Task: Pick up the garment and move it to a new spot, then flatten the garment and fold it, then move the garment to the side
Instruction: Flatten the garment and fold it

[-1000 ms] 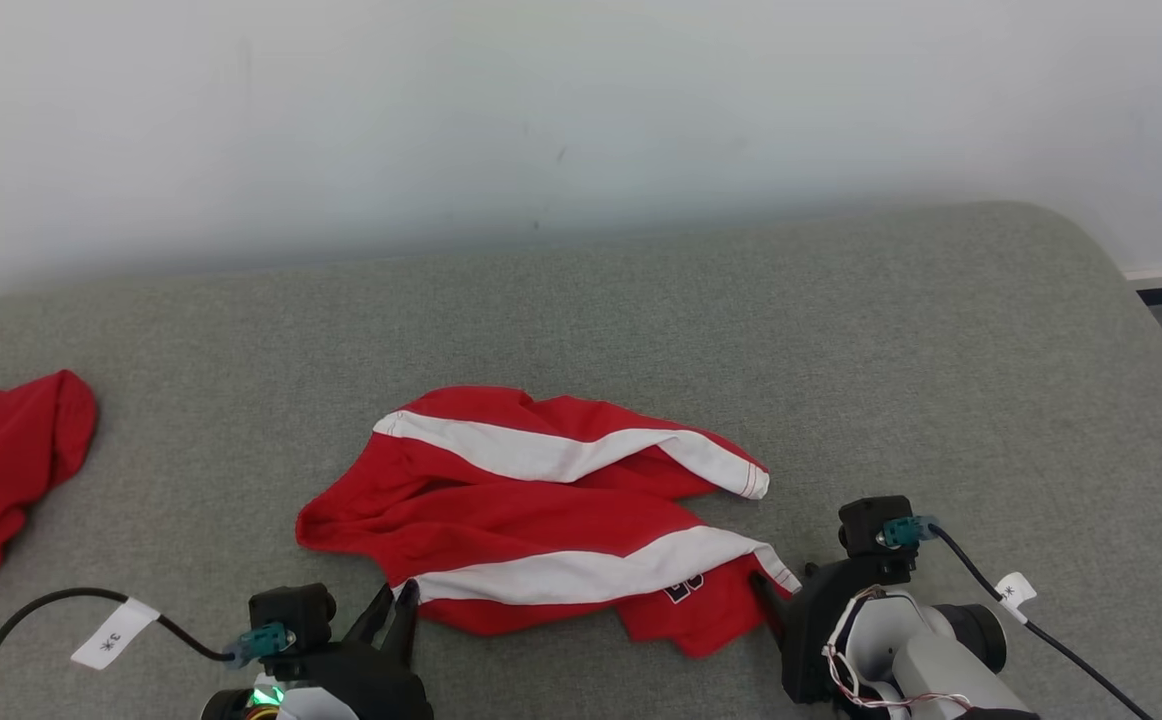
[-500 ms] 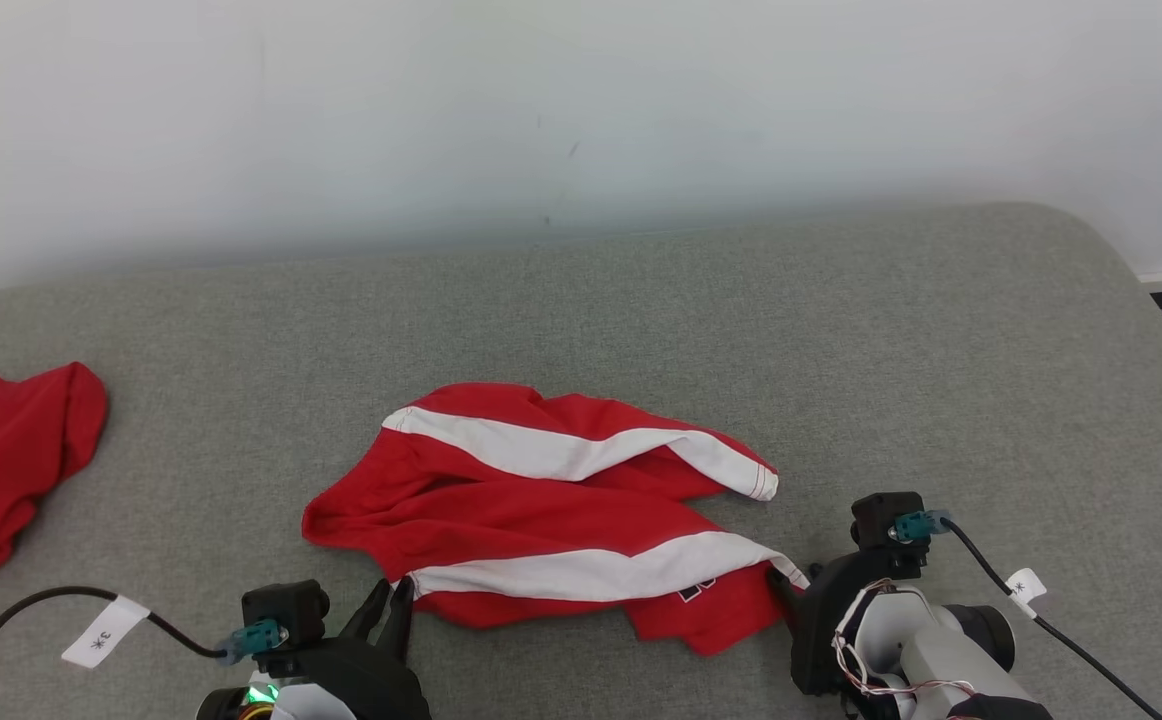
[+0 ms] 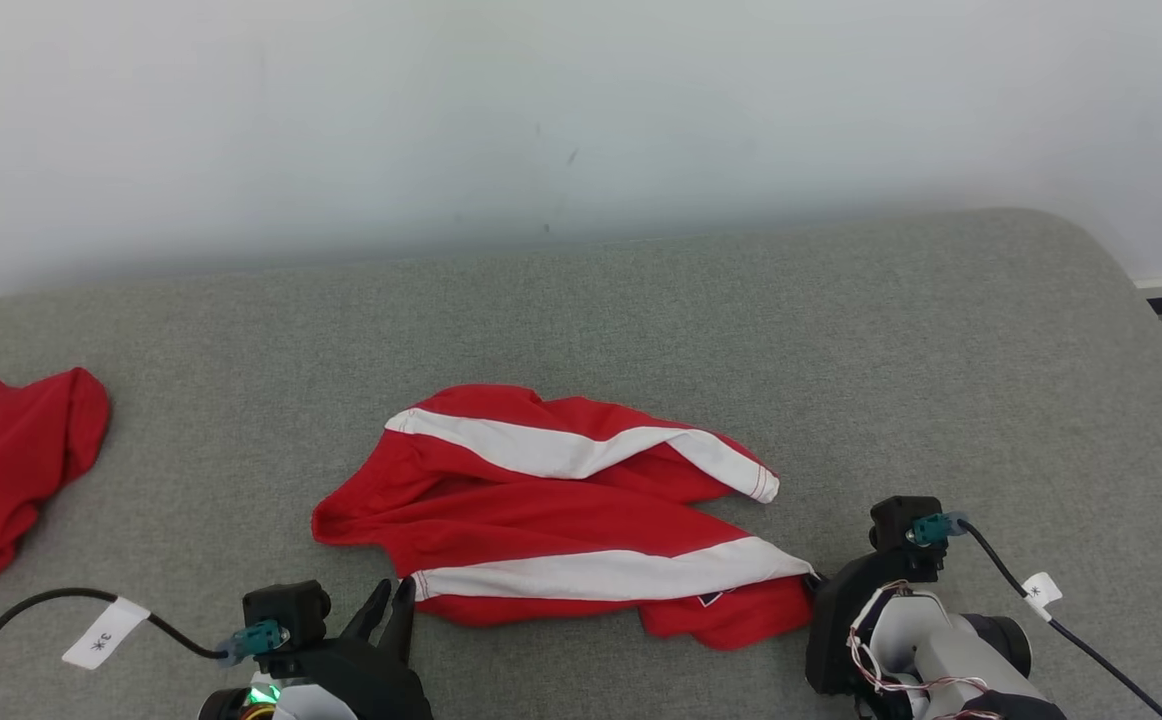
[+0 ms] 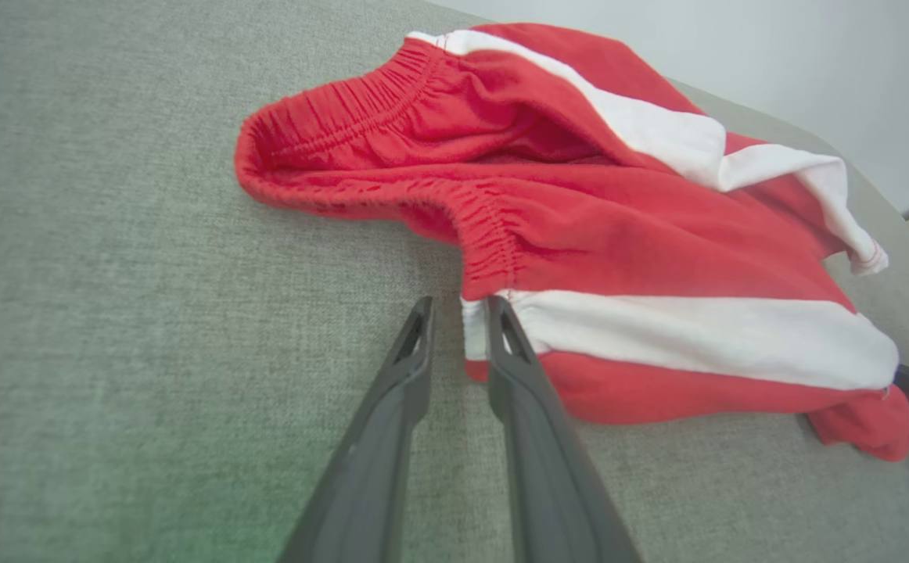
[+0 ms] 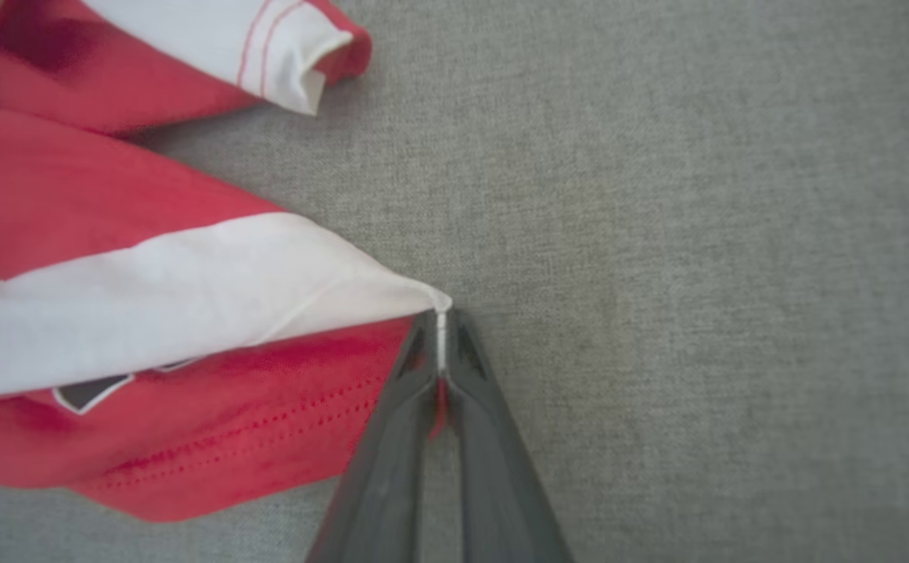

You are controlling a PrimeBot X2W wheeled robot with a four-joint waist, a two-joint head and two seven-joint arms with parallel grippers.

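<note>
My right gripper (image 5: pixel 440 317) is clenched on a hem corner of the garment (image 5: pixel 149 289). My left gripper (image 4: pixel 461 306) straddles its elastic edge; it does not grip.

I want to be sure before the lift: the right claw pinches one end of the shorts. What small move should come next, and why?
Probably close the left claw on the waistband corner: its jaws stand apart around it, while the right claw is shut on the hem corner of the shorts. Then both ends are held.
</note>
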